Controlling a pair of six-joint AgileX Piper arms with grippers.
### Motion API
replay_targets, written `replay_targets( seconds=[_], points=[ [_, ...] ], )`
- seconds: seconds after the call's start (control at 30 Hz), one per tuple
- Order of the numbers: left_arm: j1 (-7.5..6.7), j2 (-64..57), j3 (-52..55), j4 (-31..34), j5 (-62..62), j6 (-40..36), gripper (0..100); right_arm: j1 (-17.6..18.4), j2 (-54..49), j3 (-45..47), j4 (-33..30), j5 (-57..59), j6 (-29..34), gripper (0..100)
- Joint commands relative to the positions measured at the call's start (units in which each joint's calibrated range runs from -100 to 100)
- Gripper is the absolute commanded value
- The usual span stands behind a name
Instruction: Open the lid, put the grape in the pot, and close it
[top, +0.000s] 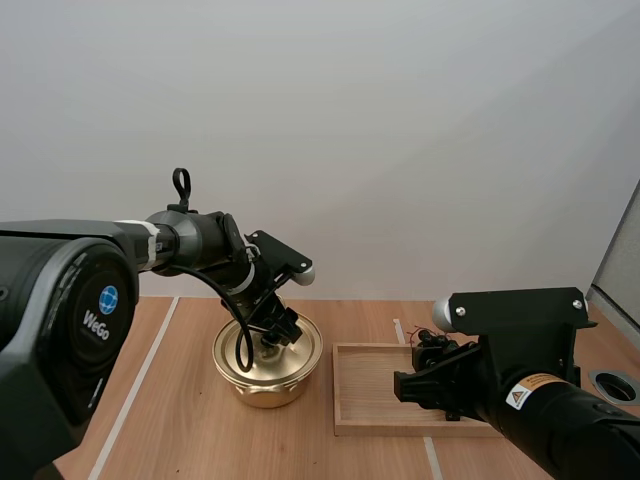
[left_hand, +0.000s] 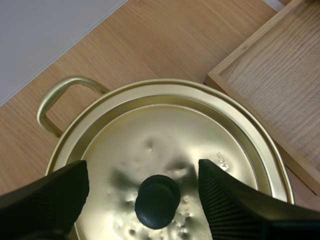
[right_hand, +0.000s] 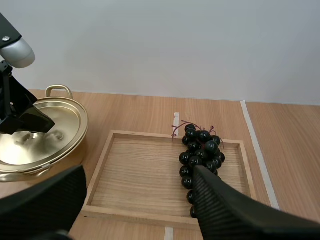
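Two empty tools are held open: left tool (left_hand: 142, 175) astride the black round knob (left_hand: 157, 201) on the golden metal lid (left_hand: 165, 132), right tool (right_hand: 139, 175) above the shallow wooden tray (right_hand: 100, 165) holding a dark grape bunch (right_hand: 200, 150).

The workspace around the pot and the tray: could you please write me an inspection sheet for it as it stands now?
Surface: wooden table marked with white tape lines.
Job's things: gold pot with its lid on and a black knob on top; dark grapes lie in the wooden tray, toward the side away from the pot.
Clutter: nothing seen.
Grippers: left gripper is open, with a finger on each side of the knob, not closed on it; right gripper is open above the tray, well short of the grapes, holding nothing.
Cables: nothing seen lying on the table.
Surroundings: plain pale wall behind the table.
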Motion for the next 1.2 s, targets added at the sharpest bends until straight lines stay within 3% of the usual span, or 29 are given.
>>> replay_targets(
  seconds=[0.0, 0.1, 0.27, 0.3, 0.33, 0.37, 0.4, 0.77, 1.0, 1.17],
  points=[
    [-0.21, -0.16, -0.64, 0.29, 1.19, 0.25, 100, -0.29, -0.09, -0.41, -0.34, -0.65, -0.04, 100],
    [-0.21, -0.16, -0.64, 0.29, 2.29, 0.25, 96, -0.29, -0.09, -0.41, -0.34, -0.65, -0.04, 100],
    [-0.21, -0.16, -0.64, 0.29, 4.0, 0.03, 37, -0.29, -0.09, -0.41, -0.34, -0.65, -0.04, 100],
    [-0.21, -0.16, -0.64, 0.29, 4.58, -0.18, 30, -0.29, -0.09, -0.41, -0.41, -0.64, -0.04, 100],
    [-0.21, -0.16, -0.64, 0.29, 5.52, -0.16, 14, -0.29, -0.09, -0.41, -0.8, -0.64, -0.04, 100],
    [-0.21, -0.16, -0.64, 0.29, 6.11, -0.16, 4, -0.29, -0.09, -0.41, -1.44, -0.64, -0.04, 100],
    [-0.21, -0.16, -0.64, 0.43, 6.83, -0.16, 0, -0.29, -0.09, -0.41, -2.07, -0.64, -0.04, 100],
    [-0.21, -9.77, -7.11, 0.43, 17.87, -2.15, 0, -0.29, 3.54, -3.32, -8.08, -1.06, 2.24, 100],
    [-0.21, -20.94, -8.67, 0.43, 20.81, -2.23, 0, -0.29, 18.0, -11.38, -14.29, 0.15, 7.65, 100],
    [-0.21, -25.99, -8.67, 0.43, 22.18, -2.23, 0, -0.29, 29.01, -13.84, -14.34, -0.63, 7.76, 100]
  ],
)
